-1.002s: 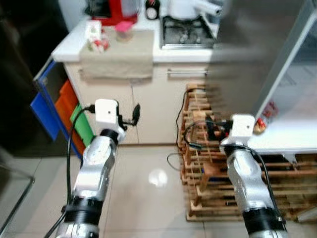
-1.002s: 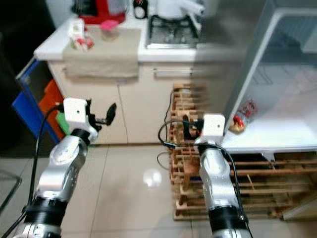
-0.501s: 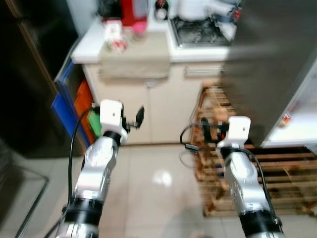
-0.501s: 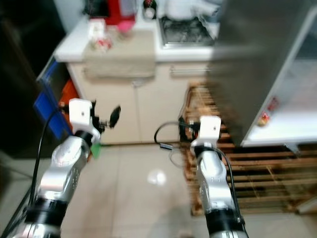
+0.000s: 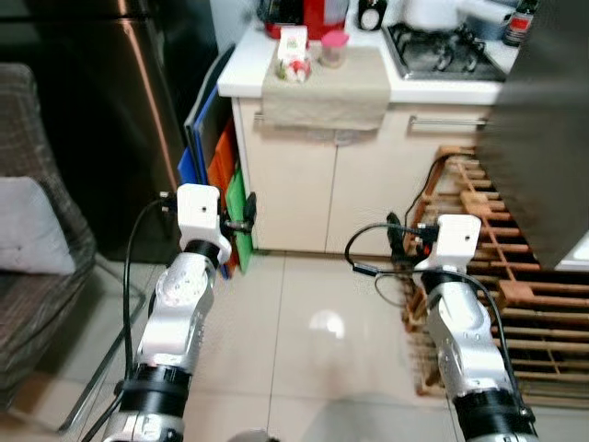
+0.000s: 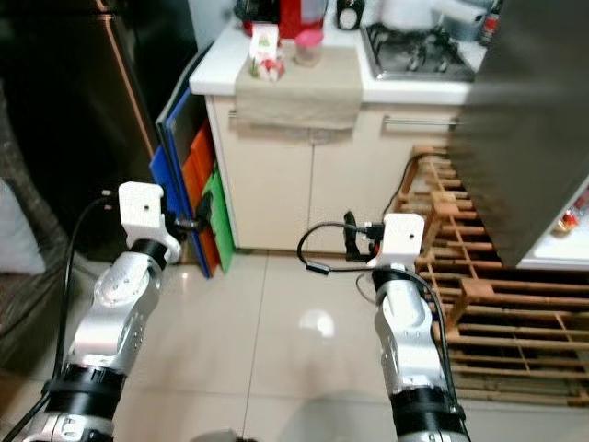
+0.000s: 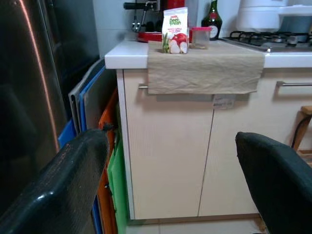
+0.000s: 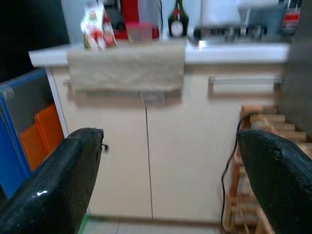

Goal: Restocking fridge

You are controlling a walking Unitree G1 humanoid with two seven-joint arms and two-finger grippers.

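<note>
Kitchen counter (image 5: 248, 69) holds carton (image 7: 175, 30) (both jaws spread).

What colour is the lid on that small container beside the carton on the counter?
Pink, on the small container beside the carton; the left wrist view shows it best.

Open floor (image 5: 304, 322) at centre ahead of my arms; cabinet (image 5: 359, 184) blocks upper centre, wood pallets (image 5: 515, 285) at right, chair (image 5: 37, 276) at left.

Glossy floor tiles (image 5: 304, 322), wooden pallet (image 5: 525, 304)
</note>
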